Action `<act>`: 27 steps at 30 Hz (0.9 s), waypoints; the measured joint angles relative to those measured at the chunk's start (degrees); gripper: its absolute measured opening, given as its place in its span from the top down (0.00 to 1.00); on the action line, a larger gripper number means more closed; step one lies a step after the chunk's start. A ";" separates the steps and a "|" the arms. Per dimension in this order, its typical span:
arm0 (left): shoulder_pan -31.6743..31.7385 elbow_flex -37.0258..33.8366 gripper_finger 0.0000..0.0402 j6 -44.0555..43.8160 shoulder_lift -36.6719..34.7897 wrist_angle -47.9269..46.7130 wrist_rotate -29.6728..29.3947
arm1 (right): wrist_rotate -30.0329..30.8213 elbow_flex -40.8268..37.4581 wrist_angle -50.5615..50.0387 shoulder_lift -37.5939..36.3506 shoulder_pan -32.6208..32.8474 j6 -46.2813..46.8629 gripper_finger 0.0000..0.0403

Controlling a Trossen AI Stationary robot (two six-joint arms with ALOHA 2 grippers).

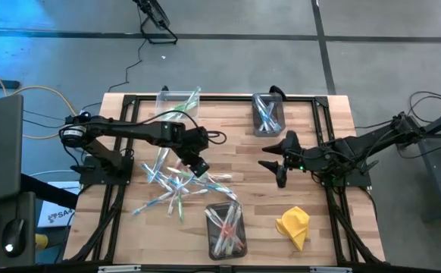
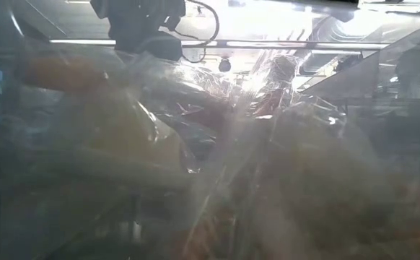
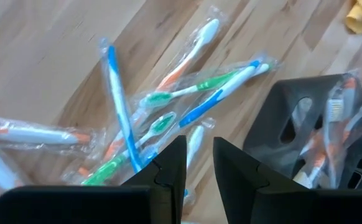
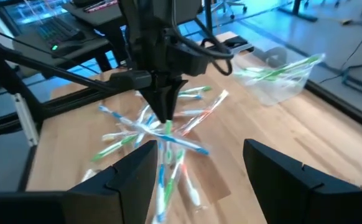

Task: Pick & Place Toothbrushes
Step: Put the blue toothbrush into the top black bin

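Left tool (image 1: pixel 198 166) held above the toothbrush pile (image 1: pixel 176 184), right tool (image 1: pixel 279 161) held off at the table's right side.

The wrapped toothbrushes are seen scattered on the wooden table (image 1: pixel 236 152) left of centre, just beside the dark bin (image 1: pixel 226 229) at the near edge, which is filled with more of them. In the left wrist view the left tool's fingers (image 3: pixel 168 165) are shown with a narrow gap between them, directly over the pile; whether a toothbrush is pinched there cannot be told. In the right wrist view the right tool's fingers (image 4: pixel 134 174) are seen spread wide apart with nothing between them, well apart from the pile. More toothbrushes are held in 2 bins at the far edge, a clear bin (image 1: pixel 176 104) and a grey bin (image 1: pixel 267 114). A yellow cloth (image 1: pixel 293 226) is lying near the right front corner. The low view is blocked by glare and crinkled wrapping.
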 joint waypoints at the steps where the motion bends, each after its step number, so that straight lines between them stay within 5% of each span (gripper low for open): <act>1: -0.01 -0.01 0.81 -0.07 0.00 -0.54 -0.02 | 0.30 0.00 0.00 0.00 0.00 -0.56 0.43; 27: 0.01 0.00 0.81 -0.13 0.00 -1.09 -1.30 | 1.23 0.00 0.02 0.00 -9.30 -2.14 0.43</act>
